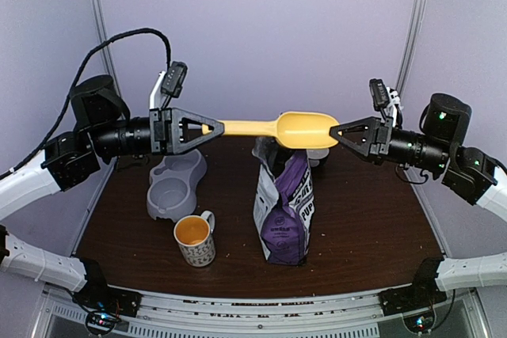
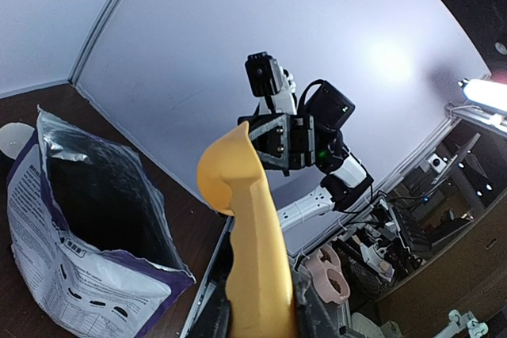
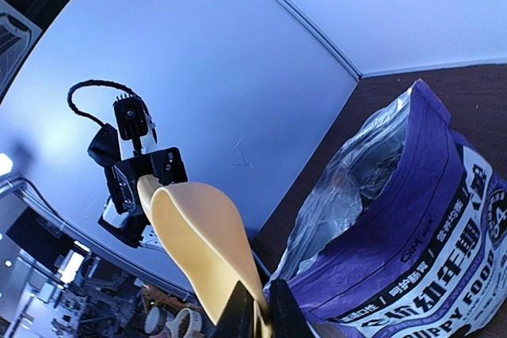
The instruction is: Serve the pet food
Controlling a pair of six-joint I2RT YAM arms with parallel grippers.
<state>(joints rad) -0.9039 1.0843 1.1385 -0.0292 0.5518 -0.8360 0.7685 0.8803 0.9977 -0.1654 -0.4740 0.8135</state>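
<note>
A yellow plastic scoop (image 1: 277, 127) hangs level in the air above the open purple puppy food bag (image 1: 283, 207), which stands upright on the dark table. My left gripper (image 1: 207, 127) is shut on the scoop's handle (image 2: 257, 251). My right gripper (image 1: 337, 132) is shut on the front rim of the scoop's bowl (image 3: 198, 243), pinching it between its fingertips (image 3: 242, 314). The bowl of the scoop looks empty. The bag's mouth gapes open in the left wrist view (image 2: 95, 203) and in the right wrist view (image 3: 412, 243). No kibble shows; the inside of the bag is dark.
A grey double pet bowl (image 1: 174, 184) lies left of the bag. A patterned mug with an orange inside (image 1: 194, 241) stands near the front, left of the bag. A small round container (image 1: 318, 156) sits behind the bag. The table's near edge runs along the arm bases.
</note>
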